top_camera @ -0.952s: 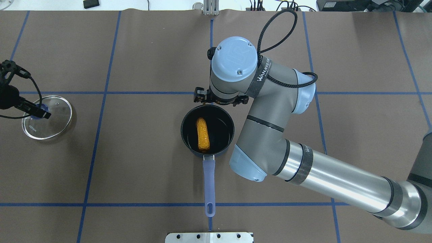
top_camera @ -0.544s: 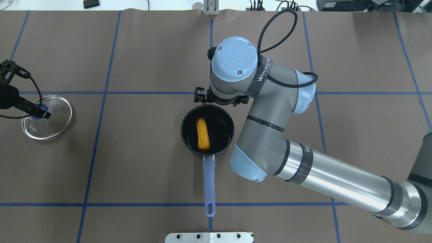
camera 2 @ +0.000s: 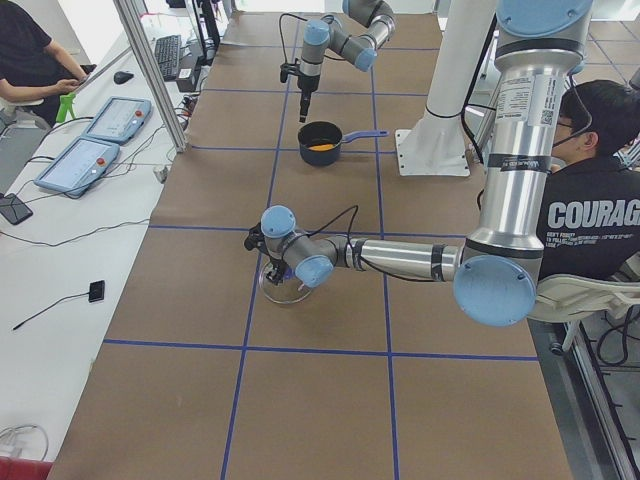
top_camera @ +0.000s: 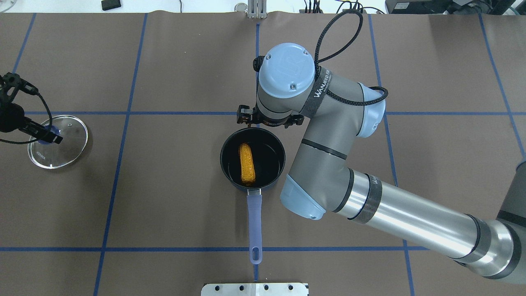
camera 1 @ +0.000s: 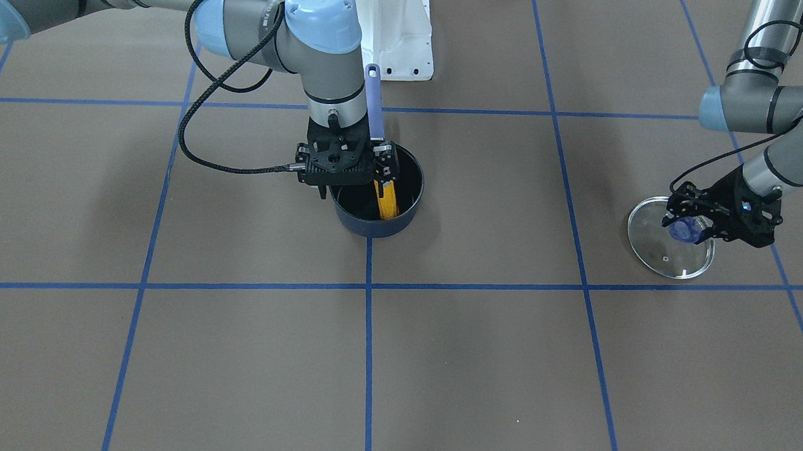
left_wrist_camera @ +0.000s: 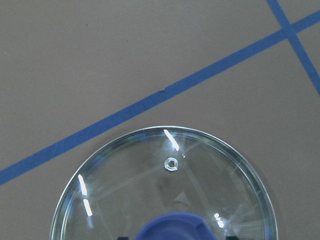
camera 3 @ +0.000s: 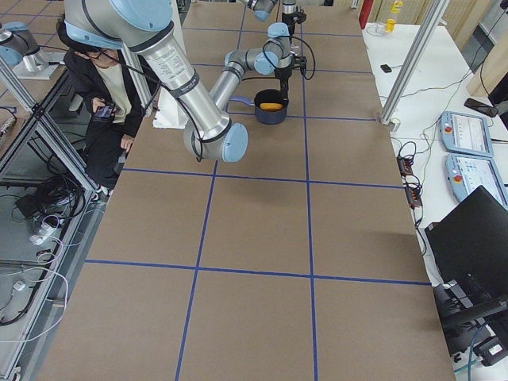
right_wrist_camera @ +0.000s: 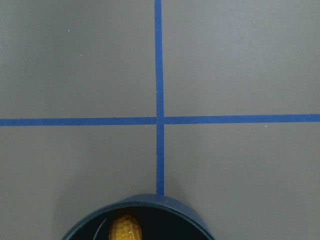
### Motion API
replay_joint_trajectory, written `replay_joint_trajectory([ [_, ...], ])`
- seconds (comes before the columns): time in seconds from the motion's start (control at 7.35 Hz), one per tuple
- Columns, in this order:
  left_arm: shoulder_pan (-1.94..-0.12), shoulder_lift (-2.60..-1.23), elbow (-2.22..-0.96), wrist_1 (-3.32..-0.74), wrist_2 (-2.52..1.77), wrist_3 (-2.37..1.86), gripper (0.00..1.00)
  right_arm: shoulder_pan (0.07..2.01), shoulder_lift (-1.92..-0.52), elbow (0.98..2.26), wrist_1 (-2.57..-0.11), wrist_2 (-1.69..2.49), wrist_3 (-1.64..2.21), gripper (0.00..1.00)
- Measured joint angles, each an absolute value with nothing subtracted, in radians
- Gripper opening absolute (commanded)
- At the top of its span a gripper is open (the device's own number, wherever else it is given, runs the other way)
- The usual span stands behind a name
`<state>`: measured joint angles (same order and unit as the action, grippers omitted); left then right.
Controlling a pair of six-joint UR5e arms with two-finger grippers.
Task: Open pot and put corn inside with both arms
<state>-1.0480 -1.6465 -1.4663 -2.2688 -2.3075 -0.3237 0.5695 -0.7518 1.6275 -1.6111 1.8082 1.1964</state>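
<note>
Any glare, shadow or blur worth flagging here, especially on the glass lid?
Left wrist view: sharp, only small white glints on the lid; its knob is cropped. Overhead: pot interior dark, yet the corn reads clearly. Side views: corn tiny.

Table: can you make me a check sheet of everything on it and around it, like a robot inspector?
surface: brown mat, blue tape grid.
job's things: pot open, corn lying inside; lid off, at robot's left.
clutter: nothing seen.
pincers: right pincer open, empty, above pot's far rim; left pincer at lid's knob, grip unclear.
cables: right cable and left cable loop above the mat.
surroundings: people seated alongside; tablets on side desk.
</note>
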Motion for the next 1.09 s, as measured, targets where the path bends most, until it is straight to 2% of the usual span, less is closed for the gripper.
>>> replay_joint_trajectory([
  [0.14,-1.048,-1.648,-1.465,-2.269,-2.307,-0.323,0.95,0.570,-0.752,1.629,-1.612,1.808,1.196,1.00],
  [0.27,-1.048,-1.650,-1.465,-2.269,-2.307,-0.323,0.97,0.573,-0.754,1.632,-1.612,1.808,1.194,1.00],
  [0.68,-1.090,-1.689,-1.475,-2.251,-2.382,-0.318,0.97,0.664,-0.801,1.662,-1.611,1.850,1.100,1.00],
  [1.09,-1.270,-1.723,-1.465,-2.199,-2.555,-0.259,0.97,0.933,-0.962,1.698,-1.591,2.060,0.784,1.00],
])
